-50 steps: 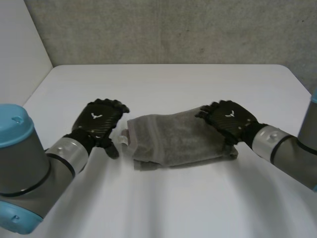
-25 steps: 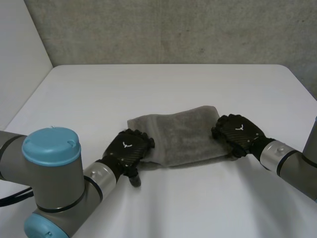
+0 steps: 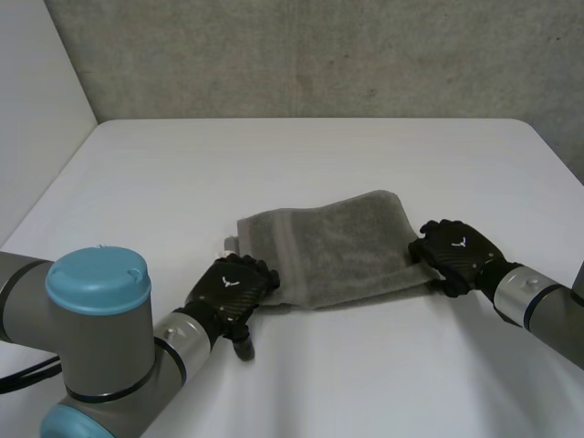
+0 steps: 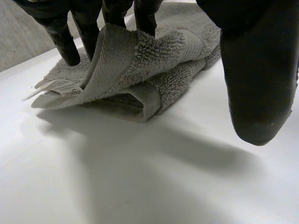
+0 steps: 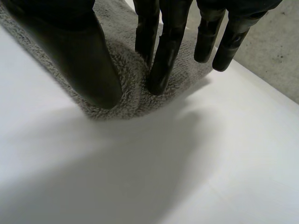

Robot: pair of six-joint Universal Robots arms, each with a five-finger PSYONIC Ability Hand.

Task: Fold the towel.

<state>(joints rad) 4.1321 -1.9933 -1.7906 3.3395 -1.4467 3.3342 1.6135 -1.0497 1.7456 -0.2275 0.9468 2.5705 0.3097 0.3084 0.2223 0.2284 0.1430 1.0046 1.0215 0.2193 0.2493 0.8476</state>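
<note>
A grey towel [image 3: 328,246], folded into a thick strip, lies across the middle of the white table. My left hand [image 3: 233,287] is at its near left corner. In the left wrist view its straight fingers [image 4: 142,14] rest on the raised top layer of the towel [image 4: 154,60], and the thumb [image 4: 257,70] hangs apart over bare table. My right hand [image 3: 456,255] is at the towel's right end. In the right wrist view its thumb [image 5: 70,46] and fingers [image 5: 161,60] pinch the bunched towel edge [image 5: 131,98] between them.
The white table [image 3: 301,155] stretches bare towards a grey wall [image 3: 319,55] at the back. A white panel [image 3: 36,109] stands at the far left. A small white label [image 4: 65,87] sticks out of the towel's left end.
My left hand has moved from beside the towel's left end to its near left corner. My right hand has slid off the towel's top to its right end and closed on the edge.
</note>
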